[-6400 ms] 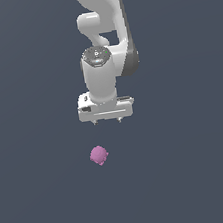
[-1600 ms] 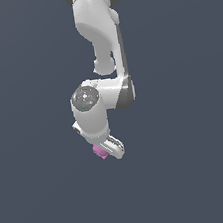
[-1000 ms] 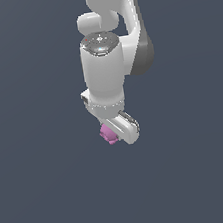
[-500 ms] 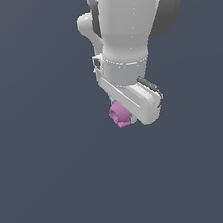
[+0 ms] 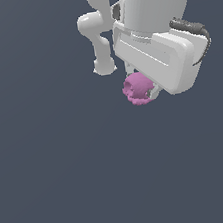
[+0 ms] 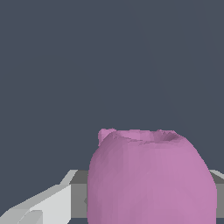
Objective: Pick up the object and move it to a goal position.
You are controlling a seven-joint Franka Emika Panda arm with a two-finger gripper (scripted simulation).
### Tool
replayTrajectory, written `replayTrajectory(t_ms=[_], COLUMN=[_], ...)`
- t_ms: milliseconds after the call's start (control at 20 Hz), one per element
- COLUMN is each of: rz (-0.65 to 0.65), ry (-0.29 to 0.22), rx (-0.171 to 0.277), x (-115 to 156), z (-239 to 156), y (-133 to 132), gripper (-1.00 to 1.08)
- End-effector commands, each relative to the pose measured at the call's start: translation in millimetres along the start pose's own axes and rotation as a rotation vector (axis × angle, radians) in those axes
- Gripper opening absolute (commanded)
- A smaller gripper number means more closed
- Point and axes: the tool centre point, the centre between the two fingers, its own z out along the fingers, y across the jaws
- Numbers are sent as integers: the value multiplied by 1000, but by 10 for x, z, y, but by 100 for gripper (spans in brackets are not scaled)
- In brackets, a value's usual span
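Pink and lumpy, the blob (image 5: 138,89) is tucked right under the white gripper (image 5: 148,91), so you've got it off the ground and in the air against that flat grey backdrop. Going across the exterior view from its left: nothing but empty grey, then the arm's elbow joint (image 5: 97,32) hanging down, then the blob poking out just below the big white hand housing (image 5: 158,58), with a dark cable (image 5: 192,28) looping off the far side. You can actually see the fingers there, below the housing, one on each side of the blob. The wrist view helps too: the blob (image 6: 151,177) fills the lower half of the shot, with a grey and white finger (image 6: 52,203) pressed right beside it, so I'd call that a wide grip closed on the blob.

No goal marker shows up in either view, so you can't judge how far is left. My take on doing the carry well:

- keep the squeeze steady, it's a rounded, bumpy thing and probably only pinched on a small patch
- move smooth, no sharp wrist swings, since a round shape like that could roll out between the pads
- slow down near the target instead of braking hard
- don't ease the grip until you're sure you're parked at the goal
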Motion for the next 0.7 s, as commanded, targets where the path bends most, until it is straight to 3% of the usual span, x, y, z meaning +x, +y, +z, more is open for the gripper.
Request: replayTrajectory(t_ms=[0, 650], rz=[32, 133], ry=[8, 32], rx=[0, 4], x=[-54, -229], z=[-188, -812], y=[-55, -280], gripper=[-100, -100])
